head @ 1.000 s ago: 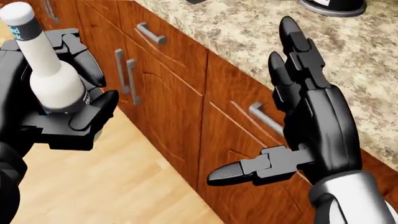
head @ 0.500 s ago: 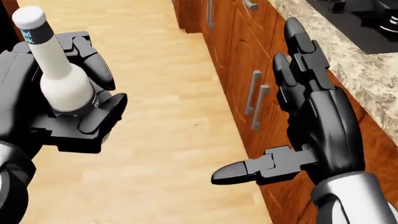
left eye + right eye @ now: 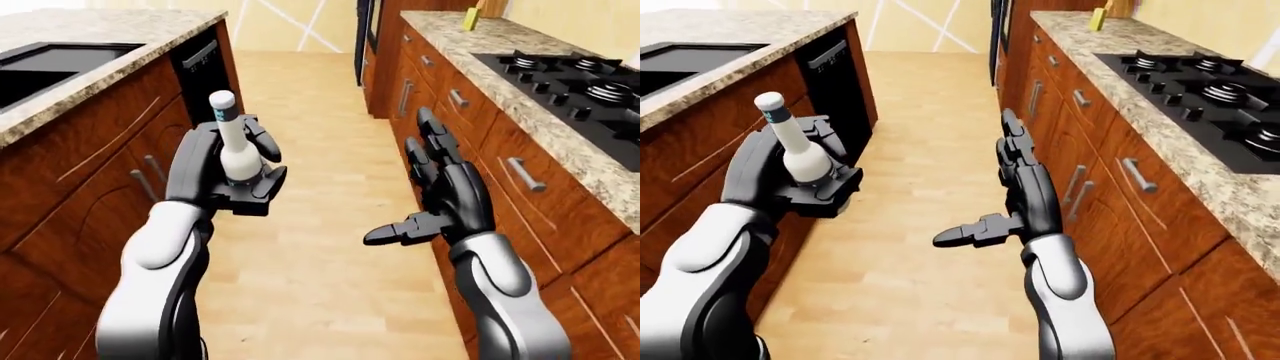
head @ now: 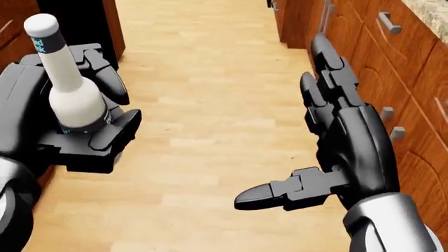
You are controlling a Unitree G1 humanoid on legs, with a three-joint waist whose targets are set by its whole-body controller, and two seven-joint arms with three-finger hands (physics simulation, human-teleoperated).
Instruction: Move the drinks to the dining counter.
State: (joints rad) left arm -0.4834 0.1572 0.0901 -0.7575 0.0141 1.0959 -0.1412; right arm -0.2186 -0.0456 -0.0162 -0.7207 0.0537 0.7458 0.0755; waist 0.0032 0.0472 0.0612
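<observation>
The step in hand is the carry: the robot stands in a kitchen aisle with one drink and has to bring it to the dining counter, which does not show in any view.

The left hand (image 4: pixel 66 113) has its fingers (image 4: pixel 115 128) closed round the lower body of a white bottle (image 4: pixel 70 94). The bottle stands nearly upright, its cap a little tilted away from the stove (image 3: pixel 570 82), which lies in the desk (image 3: pixel 590 169) on the right side of the aisle. The bottle is held over the wooden floor (image 3: pixel 310 225), well apart from the stove and close to the cabinets of the opposite desk (image 3: pixel 90 30), where a dark sink (image 3: pixel 40 67) is set in.

The right hand (image 4: pixel 336 142) is empty; its fingers are spread, the thumb pointing toward the bottle, and it hangs just beside the cabinet doors under the stove.

To do this well, I think the grip should hold low and firm, the bottle upright, and the walk should follow the middle of the aisle so that neither elbow strikes a handle.
</observation>
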